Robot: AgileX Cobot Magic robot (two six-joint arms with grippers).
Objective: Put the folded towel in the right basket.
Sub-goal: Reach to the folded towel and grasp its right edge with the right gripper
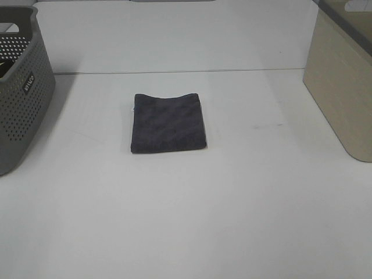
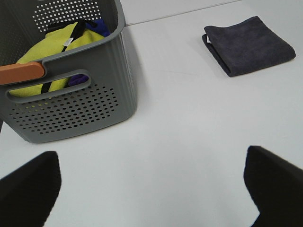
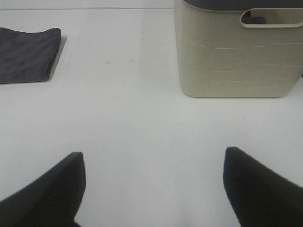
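A dark grey folded towel (image 1: 168,122) lies flat on the white table, a little left of the middle. It also shows in the left wrist view (image 2: 248,45) and the right wrist view (image 3: 27,54). The right basket (image 1: 343,81) is beige with a dark rim and stands at the table's right edge; it also shows in the right wrist view (image 3: 236,52). Neither arm shows in the exterior view. My left gripper (image 2: 154,189) is open and empty, far from the towel. My right gripper (image 3: 154,189) is open and empty, short of the beige basket.
A grey perforated basket (image 1: 20,87) stands at the table's left edge. In the left wrist view it (image 2: 71,90) holds yellow and purple cloths. The white table (image 1: 186,221) stretches between the two baskets.
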